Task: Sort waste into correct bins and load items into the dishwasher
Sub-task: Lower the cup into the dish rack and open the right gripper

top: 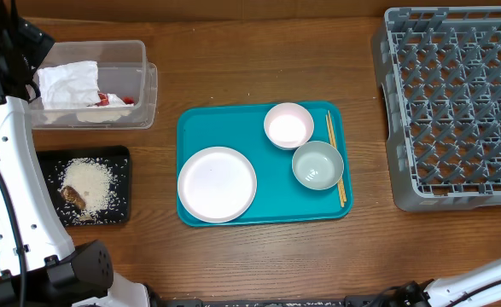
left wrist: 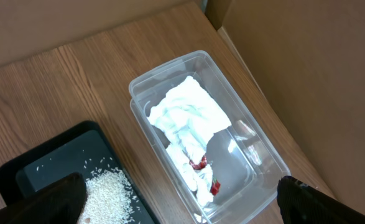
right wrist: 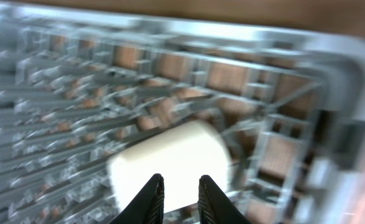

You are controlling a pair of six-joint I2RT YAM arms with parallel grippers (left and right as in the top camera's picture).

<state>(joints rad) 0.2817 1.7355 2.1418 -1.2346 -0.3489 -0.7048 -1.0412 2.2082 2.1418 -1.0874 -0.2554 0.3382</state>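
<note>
Napkin in the tub, left fingers spread wide; right fingers over rack and cup, nearly closed, holding nothing.

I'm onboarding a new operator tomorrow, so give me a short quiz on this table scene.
1. True or false: the napkin lies on the teal tray.
2. What lies along the teal tray's right edge? A fork, B chopsticks, C spoon.
3. Fill in: the rice lies in the ___ tray.
Key: 1 false, it is in the tub. 2 B. 3 black tray.
</note>
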